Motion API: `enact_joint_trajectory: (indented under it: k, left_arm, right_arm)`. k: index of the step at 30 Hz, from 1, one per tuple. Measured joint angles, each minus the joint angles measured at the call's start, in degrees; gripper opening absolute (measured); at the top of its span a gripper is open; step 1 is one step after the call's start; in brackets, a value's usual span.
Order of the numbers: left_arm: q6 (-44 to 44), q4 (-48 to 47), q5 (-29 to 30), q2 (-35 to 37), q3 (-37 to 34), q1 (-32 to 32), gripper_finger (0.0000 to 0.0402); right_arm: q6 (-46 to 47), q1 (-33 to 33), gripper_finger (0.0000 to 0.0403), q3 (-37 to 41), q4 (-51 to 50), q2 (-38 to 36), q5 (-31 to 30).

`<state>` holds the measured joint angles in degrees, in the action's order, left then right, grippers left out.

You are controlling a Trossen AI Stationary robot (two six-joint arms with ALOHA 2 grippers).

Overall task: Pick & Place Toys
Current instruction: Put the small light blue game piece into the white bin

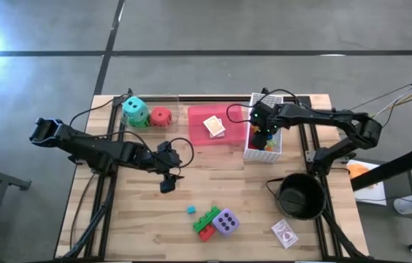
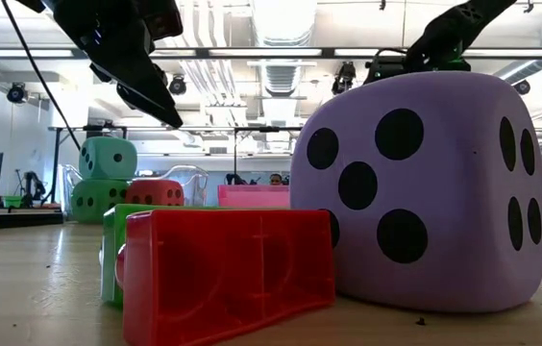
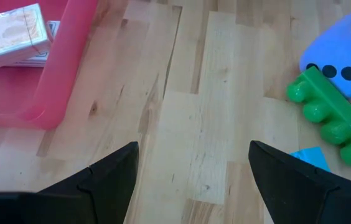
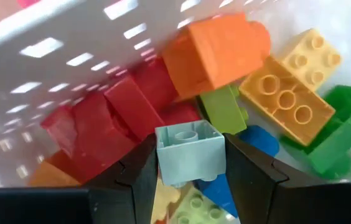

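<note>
The right claw (image 4: 190, 171) is gripping a small pale-teal plastic brick (image 4: 190, 151) just above the brick pile inside the white mesh basket (image 1: 250, 151), where it risks slipping, while the left claw (image 3: 191, 180) is hovering wide apart over bare wooden tabletop (image 3: 213, 93) near the pink tray.

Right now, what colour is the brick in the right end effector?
Pale grey-blue brick, pinched in the right end effector over the basket; right wrist view shows it best.
</note>
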<state>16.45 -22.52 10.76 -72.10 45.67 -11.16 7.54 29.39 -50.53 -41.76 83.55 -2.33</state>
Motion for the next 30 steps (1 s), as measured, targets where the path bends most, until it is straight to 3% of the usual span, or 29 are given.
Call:
enact_joint_trajectory:
  k: [5,30]
  left_arm:
    - [-0.03,0.0,0.0,0.0,0.0,0.0,0.0307]
    - [-0.13,-0.02,0.0,0.0,0.0,0.0,0.0307]
  right_arm:
    - [1.57,0.02,0.0157,1.73,3.64,-0.13,0.63]
    - [4.37,0.0,0.0157,0.98,3.03,0.0,1.5]
